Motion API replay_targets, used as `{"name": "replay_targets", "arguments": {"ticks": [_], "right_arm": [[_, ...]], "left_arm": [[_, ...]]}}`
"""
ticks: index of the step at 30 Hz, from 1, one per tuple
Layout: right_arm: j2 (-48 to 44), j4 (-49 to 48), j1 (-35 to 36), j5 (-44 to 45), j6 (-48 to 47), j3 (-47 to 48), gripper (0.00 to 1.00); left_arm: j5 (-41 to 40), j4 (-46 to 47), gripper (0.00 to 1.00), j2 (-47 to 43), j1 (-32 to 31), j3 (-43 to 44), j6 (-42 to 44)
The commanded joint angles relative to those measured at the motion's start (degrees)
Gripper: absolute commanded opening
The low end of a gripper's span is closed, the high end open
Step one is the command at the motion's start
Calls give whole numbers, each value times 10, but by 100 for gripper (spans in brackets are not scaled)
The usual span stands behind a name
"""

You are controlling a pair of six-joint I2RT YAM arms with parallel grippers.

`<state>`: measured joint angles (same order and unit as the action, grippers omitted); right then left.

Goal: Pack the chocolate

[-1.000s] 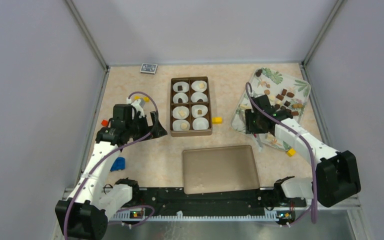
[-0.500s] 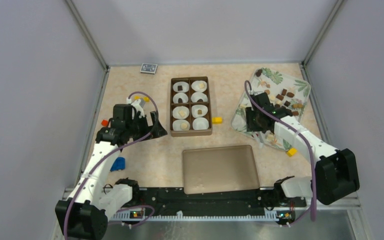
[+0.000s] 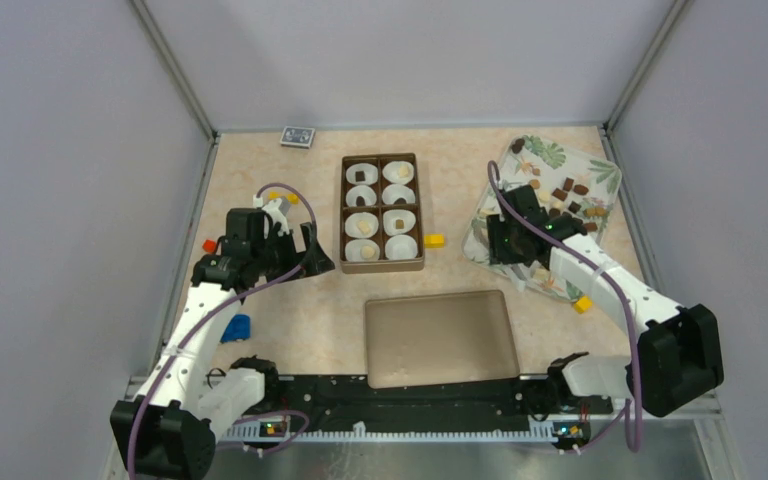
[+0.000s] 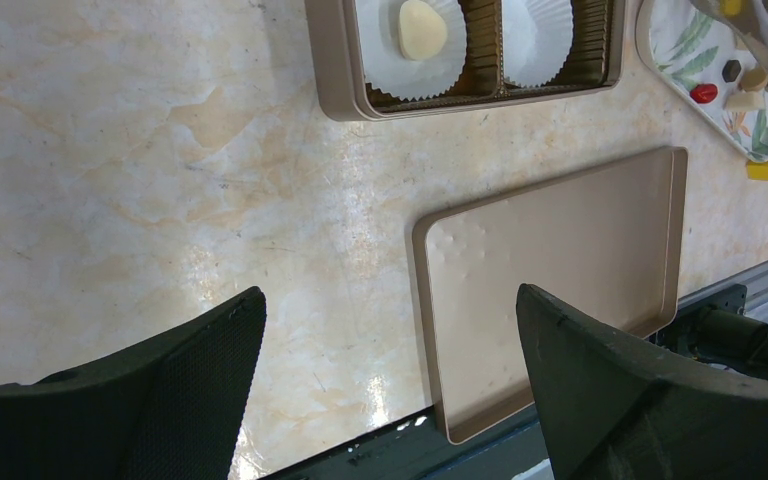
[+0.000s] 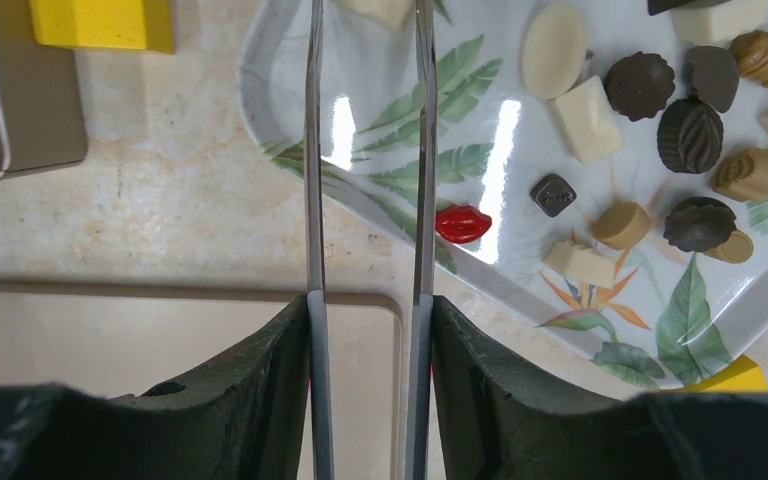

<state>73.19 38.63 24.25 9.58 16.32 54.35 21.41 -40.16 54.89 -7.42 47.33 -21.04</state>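
The chocolate [image 3: 568, 195] lies as several small dark, brown and cream pieces [image 5: 690, 135] on a leaf-patterned plate [image 3: 600, 170]. My right gripper [image 3: 513, 240] hangs over the plate's left edge. It [image 5: 368, 310] is shut on metal tweezers [image 5: 313, 150], whose two blades run up the right wrist view. A cream piece [image 5: 380, 8] shows between their tips at the top edge; whether it is pinched I cannot tell. The brown box [image 3: 343, 215] holds white paper cups, some with a piece inside [image 4: 422, 28]. My left gripper [image 3: 305, 255] stands open left of the box, its fingers [image 4: 200, 380] wide apart and holding nothing.
The flat brown lid [image 3: 440, 338] lies near the front edge. Yellow blocks sit beside the box [image 3: 434, 240] and by the plate [image 3: 582, 304]. A blue block [image 3: 239, 327] and a red one [image 3: 208, 245] lie at the left. A card pack [image 3: 297, 136] is at the back.
My right gripper has stayed about where it was over the plate's edge, tweezers still in it. The left arm has not moved.
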Motion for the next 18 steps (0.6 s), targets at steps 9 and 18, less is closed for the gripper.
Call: {"name": "replay_targets", "arguments": {"ticks": [9,18], "right_arm": [[-21,16,66,33,34,37,44],[7,23,66,54,12,46,41]], "left_arm": [[7,28,99,2,2,-5,4],[6,27,99,-1,2,-6,3]]}}
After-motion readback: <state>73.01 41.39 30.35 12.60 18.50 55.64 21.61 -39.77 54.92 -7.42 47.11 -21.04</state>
